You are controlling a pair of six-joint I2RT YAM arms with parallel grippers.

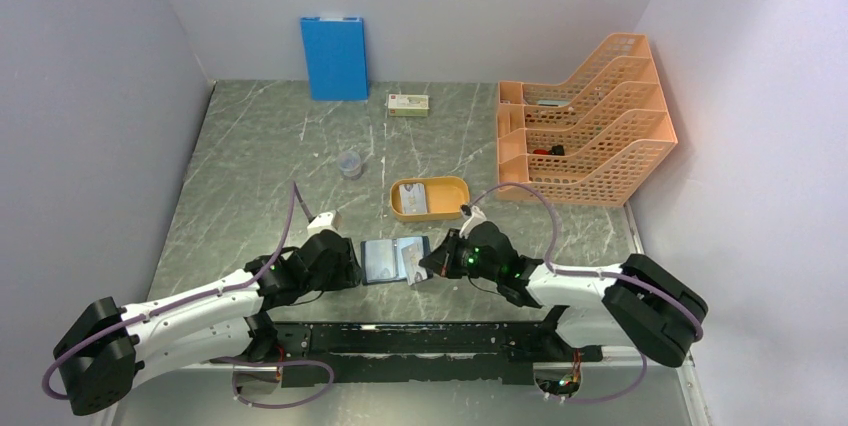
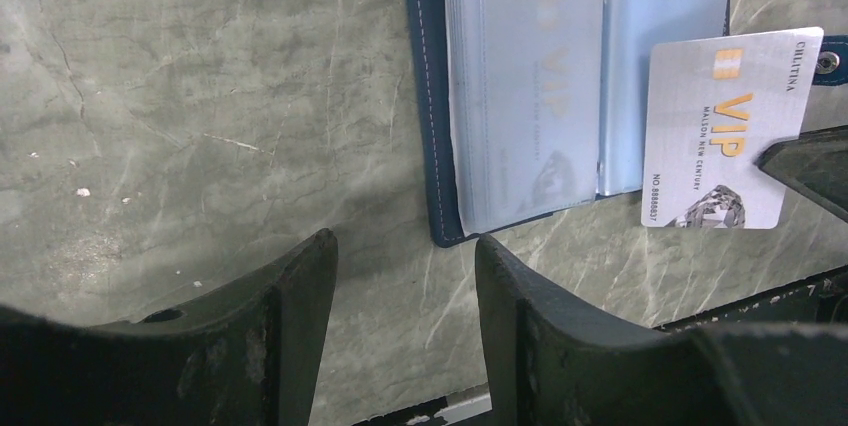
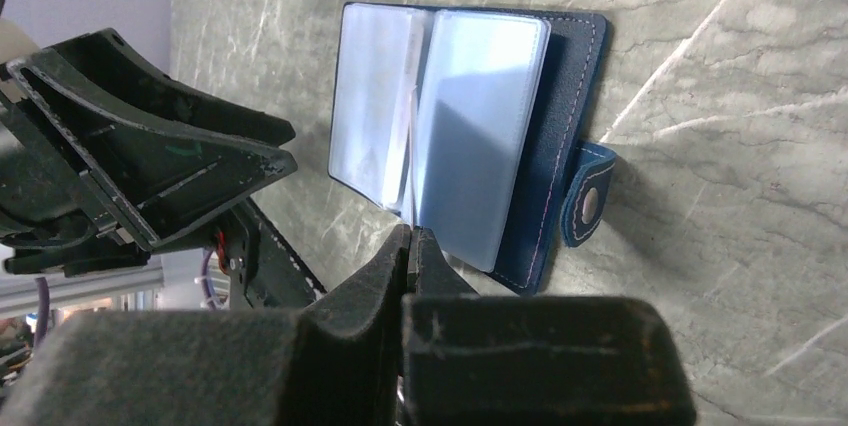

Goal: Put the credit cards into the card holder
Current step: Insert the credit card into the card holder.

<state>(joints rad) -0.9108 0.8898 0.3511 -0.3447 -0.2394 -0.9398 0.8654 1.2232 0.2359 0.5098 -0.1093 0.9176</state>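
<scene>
The navy card holder (image 1: pixel 388 260) lies open on the marble table between my grippers, its clear sleeves up; it also shows in the left wrist view (image 2: pixel 540 96) and the right wrist view (image 3: pixel 480 136). My right gripper (image 1: pixel 432 264) is shut on a pale "VIP" credit card (image 2: pixel 725 131) and holds it over the holder's right page. In the right wrist view the card shows edge-on (image 3: pixel 409 181) above my shut fingertips (image 3: pixel 412 236). My left gripper (image 2: pixel 405 239) is open and empty, just beside the holder's left edge. Another card (image 1: pixel 411 197) lies in the orange tray (image 1: pixel 452 186).
A blue board (image 1: pixel 334 57) leans on the back wall. A white box with a red label (image 1: pixel 409 104) lies at the back. A small clear cup (image 1: pixel 349 163) stands mid-table. An orange file rack (image 1: pixel 585 126) fills the right side.
</scene>
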